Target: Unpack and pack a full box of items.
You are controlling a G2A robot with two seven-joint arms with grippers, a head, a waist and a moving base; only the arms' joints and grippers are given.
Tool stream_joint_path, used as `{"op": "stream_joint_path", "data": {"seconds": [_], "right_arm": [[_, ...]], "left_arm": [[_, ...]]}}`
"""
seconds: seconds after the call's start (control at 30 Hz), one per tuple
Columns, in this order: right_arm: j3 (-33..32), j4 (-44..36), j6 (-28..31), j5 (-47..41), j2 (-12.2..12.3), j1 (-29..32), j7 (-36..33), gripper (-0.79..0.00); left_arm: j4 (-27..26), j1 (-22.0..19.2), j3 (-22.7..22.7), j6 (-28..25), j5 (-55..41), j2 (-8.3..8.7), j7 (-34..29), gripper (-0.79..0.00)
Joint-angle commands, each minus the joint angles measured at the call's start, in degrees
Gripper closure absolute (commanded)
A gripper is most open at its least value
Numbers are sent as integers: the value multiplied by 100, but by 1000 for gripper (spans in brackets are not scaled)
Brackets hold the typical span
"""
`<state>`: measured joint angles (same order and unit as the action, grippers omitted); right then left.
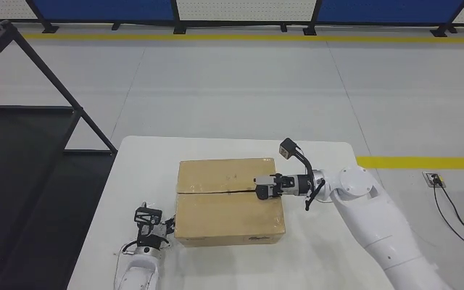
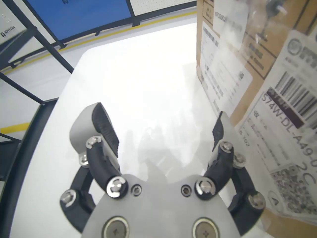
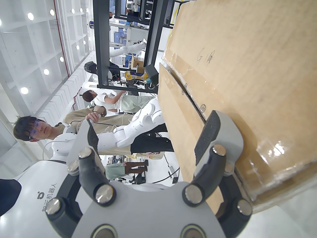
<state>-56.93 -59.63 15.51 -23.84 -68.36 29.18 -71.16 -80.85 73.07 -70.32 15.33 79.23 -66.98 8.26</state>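
Though its fingers stand well apart and clamp nothing, the right gripper (image 1: 265, 189) (image 3: 148, 122) sits over the top of the cardboard box (image 1: 228, 203) (image 3: 247, 58), at the right end of the seam (image 1: 217, 191) (image 3: 188, 96) where the two top flaps meet. In the right wrist view one ribbed finger pad (image 3: 207, 134) lies at the box top right by the end of that seam, while the other finger is held up off the cardboard; whether the lower pad actually touches the flap cannot be told. The right arm comes in from the right side of the table (image 1: 319, 254), its wrist level with the box top. The left gripper (image 1: 156, 223) (image 2: 161, 112) is also spread wide with nothing between its pads, low over the table surface (image 2: 136, 75) at the box's near left corner. It points toward the far side along the left face of the box (image 2: 247, 58), and one finger is just beside that face, which carries white printed labels (image 2: 292, 115) and a patch of clear tape. The box stands about mid-table, long side running left to right, both top flaps folded down with a thin dark gap along the seam. Glossy clear tape (image 3: 279, 149) wraps the right end of the top. Left of the table stands a black metal frame (image 1: 43, 87), and a yellow floor line (image 1: 217, 36) runs along the far side in front of blue panels (image 1: 101, 9).
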Motion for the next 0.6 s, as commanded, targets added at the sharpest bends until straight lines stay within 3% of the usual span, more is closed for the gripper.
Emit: {"op": "stream_joint_path", "data": {"seconds": [0.0, 0.33, 0.57], "right_arm": [[-10, -14, -5, 7, 3, 11, -1, -785], [-58, -110, -30, 41, 21, 79, 27, -785], [-65, -170, -74, 66, 24, 87, 45, -785]], "left_arm": [[159, -142, 114, 205, 178, -44, 26, -785], [1055, -744, 489, 1303, 941, -254, 235, -785], [1450, -965, 388, 1819, 855, -365, 474, -785]]}}
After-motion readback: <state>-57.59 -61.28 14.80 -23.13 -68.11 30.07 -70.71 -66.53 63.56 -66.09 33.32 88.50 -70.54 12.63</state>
